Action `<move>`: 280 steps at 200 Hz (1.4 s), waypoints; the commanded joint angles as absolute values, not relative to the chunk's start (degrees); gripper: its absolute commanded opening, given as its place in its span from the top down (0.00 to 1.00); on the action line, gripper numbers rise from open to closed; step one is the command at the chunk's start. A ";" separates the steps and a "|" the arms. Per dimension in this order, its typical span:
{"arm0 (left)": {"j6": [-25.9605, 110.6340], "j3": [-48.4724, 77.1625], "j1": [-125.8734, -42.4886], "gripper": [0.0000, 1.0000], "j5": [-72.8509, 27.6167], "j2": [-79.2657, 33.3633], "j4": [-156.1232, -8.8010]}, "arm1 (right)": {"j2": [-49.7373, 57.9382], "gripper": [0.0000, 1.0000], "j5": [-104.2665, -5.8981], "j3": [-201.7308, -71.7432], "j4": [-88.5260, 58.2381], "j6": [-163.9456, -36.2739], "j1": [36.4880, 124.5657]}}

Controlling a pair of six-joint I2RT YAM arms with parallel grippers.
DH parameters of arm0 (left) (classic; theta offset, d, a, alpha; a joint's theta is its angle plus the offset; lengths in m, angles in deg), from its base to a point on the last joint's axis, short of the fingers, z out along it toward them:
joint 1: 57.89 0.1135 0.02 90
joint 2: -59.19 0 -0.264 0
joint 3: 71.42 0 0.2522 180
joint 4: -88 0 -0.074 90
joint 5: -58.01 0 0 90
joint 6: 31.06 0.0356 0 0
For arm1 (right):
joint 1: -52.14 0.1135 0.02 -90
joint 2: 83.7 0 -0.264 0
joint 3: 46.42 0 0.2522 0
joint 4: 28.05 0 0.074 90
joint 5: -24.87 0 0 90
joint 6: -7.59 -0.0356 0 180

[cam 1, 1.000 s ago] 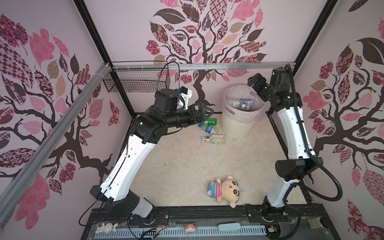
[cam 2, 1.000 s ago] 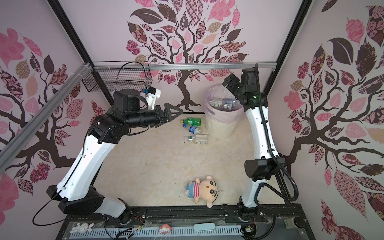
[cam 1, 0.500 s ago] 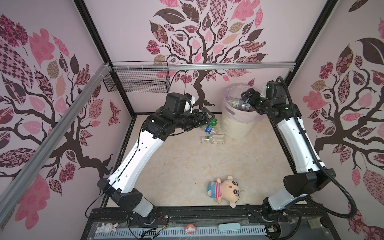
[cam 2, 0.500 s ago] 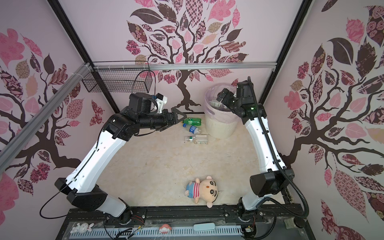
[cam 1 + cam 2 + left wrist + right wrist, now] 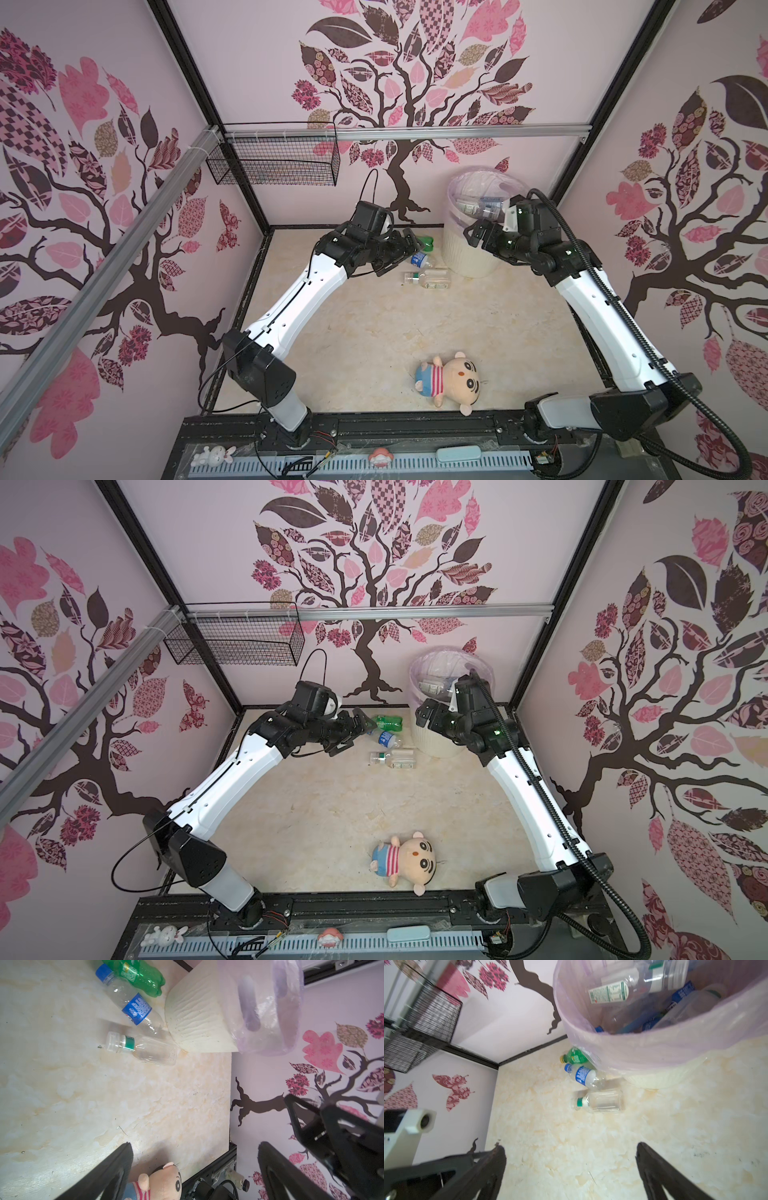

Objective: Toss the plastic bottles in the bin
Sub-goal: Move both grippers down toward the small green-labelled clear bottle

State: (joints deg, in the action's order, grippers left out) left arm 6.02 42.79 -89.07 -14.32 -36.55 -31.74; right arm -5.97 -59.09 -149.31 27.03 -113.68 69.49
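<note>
While 3 plastic bottles (image 5: 387,740) lie at the bin's (image 5: 432,746) 9 o'clock: floor work remains.
Left gripper (image 5: 358,734): wide, empty, in the air, short of the bottles.
Right gripper (image 5: 424,717): wide, empty, by the bin wall.
Risk: crowded bottles could roll; arms could clash; bin could tip.

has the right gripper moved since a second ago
Yes. In a top view the right gripper has swung from the bin's far right rim down and left, to its near left wall.
</note>
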 commanded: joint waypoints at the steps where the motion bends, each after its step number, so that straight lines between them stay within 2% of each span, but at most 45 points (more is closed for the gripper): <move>1: 1.48 40.67 -87.72 0.03 -15.31 -39.67 -34.23 | -8.74 0.00 -60.72 -146.35 30.98 -109.88 70.98; 46: -6.27 40.71 -86.67 0.03 -15.18 -48.15 -39.16 | -11.33 0.00 -63.74 -139.46 32.94 -106.69 72.01; 81: -13.74 43.02 -85.69 0.03 -11.99 -56.22 -40.95 | -11.19 0.00 -65.37 -138.56 33.76 -104.31 72.25; 163: -24.67 45.82 -85.31 0.04 -11.66 -65.77 -48.09 | -10.48 0.00 -66.02 -137.25 33.43 -103.15 73.41; 223: -30.59 45.85 -85.31 0.19 -13.44 -69.67 -50.50 | -8.30 0.00 -66.76 -138.55 33.49 -102.37 74.50; 280: -31.74 48.98 -85.30 0.28 -13.86 -72.97 -50.14 | -6.50 0.00 -66.56 -139.26 33.61 -102.34 75.60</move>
State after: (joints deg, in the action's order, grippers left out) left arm -30.48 47.44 -85.51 -12.77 -71.66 -49.84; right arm -8.26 -65.80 -136.69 32.88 -102.94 74.86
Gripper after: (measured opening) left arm 0.732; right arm 0.997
